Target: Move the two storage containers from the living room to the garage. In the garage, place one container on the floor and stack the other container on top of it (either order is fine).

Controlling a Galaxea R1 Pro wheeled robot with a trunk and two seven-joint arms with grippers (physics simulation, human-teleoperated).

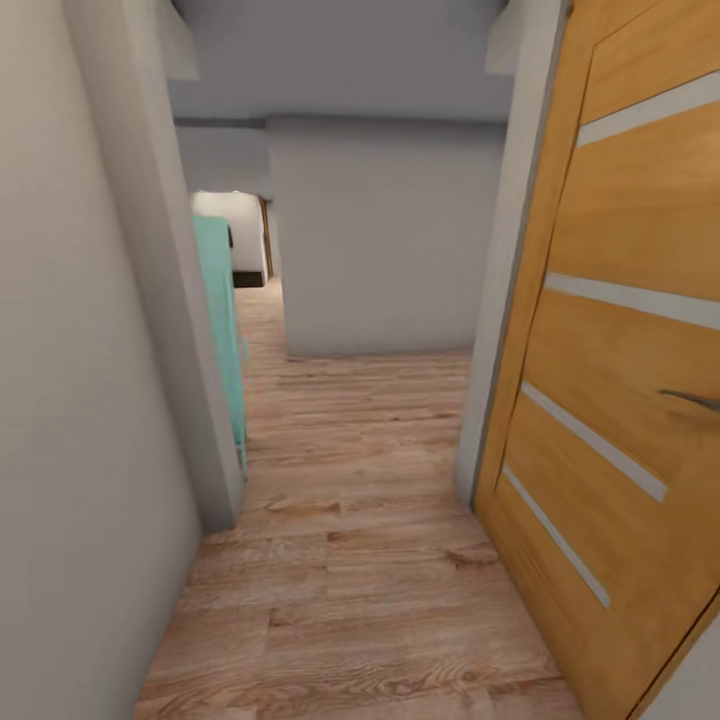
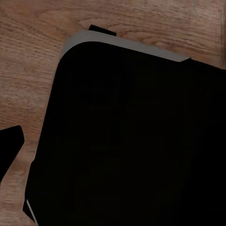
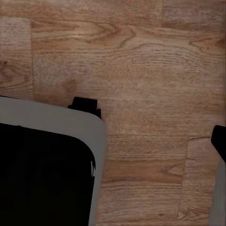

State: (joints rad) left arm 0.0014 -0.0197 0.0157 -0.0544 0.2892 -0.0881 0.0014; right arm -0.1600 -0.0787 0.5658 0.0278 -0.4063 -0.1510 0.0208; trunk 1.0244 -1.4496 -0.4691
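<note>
Transiting: the head view looks along a narrow corridor with a wood-plank floor [image 1: 350, 560], a grey wall [image 1: 380, 240] closing it ahead and a side passage opening at far left.
Door: a light wooden door [image 1: 620, 330] with pale glass slits stands open at the right edge, its dark handle [image 1: 692, 399] just in frame.
Other: a teal panel [image 1: 220, 320] shows past the left wall corner (what it belongs to is unclear).
Containers: neither of the two storage containers appears in these frames; their position cannot be told from here.
Left wrist view: a black rounded body with a grey rim [image 2: 127, 136] over plank flooring (probably the robot's own base).
Right wrist view: a similar black and grey body [image 3: 47, 160] at one side, planks [image 3: 141, 70] beyond.
Left claw: cannot tell whether it is parted or closed, or carrying anything.
Right claw: likewise cannot tell.
Step (judgement): travelling between rooms; no stacking visible yet.
Handling (judgement from the task wording only): open-top plastic bins should be light and fairly stiff, with smooth walls that may slip.
Grasp (judgement): pinch a wall at the rim, near the middle of a long side, so the bin hangs level.
Risk (judgement): clipping the door edge or wall corner in this tight passage.
</note>
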